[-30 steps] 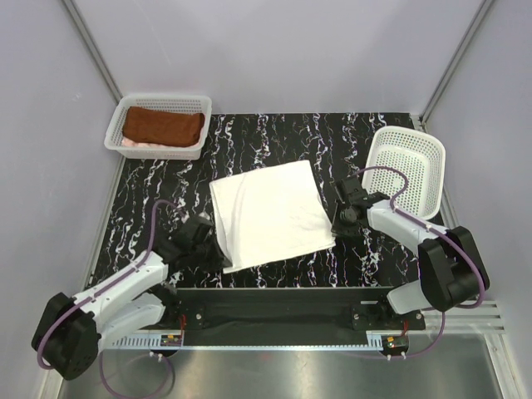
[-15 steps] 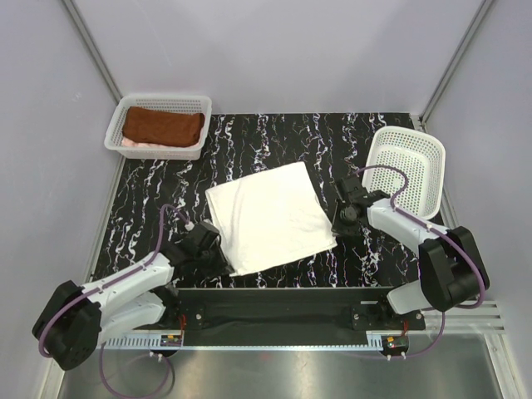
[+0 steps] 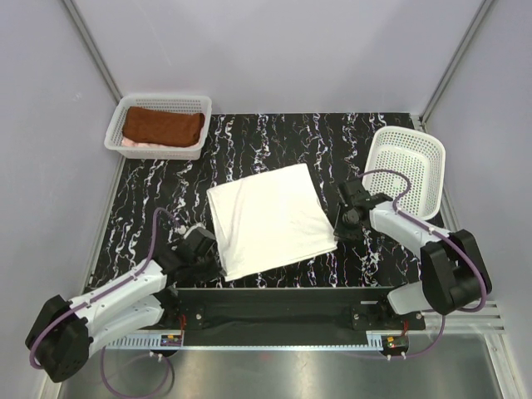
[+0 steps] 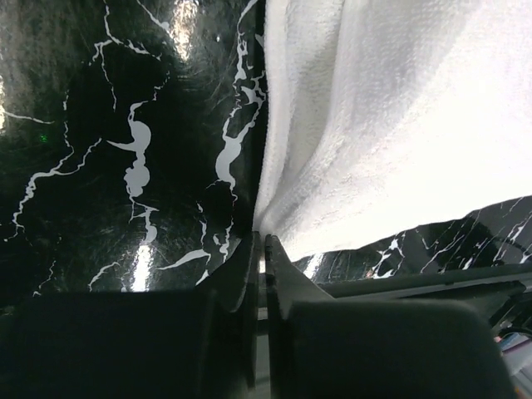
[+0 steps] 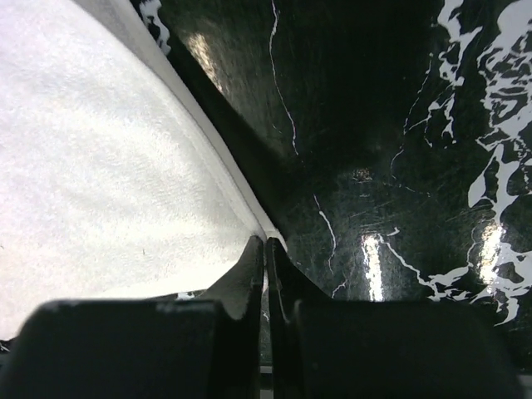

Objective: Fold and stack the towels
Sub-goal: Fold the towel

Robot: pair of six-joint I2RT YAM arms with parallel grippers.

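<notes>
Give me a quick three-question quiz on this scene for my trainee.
1. True or false: the rust-brown cloth towel lies on the black marbled table.
2. The white plastic mesh basket at right holds: A) a white towel, B) nothing, C) a brown towel.
3. Which towel do the left fingers and right fingers both pinch at a near corner?
Key: 1 false, it sits in the far-left white mesh basket; 2 B; 3 the spread white cloth towel.
</notes>
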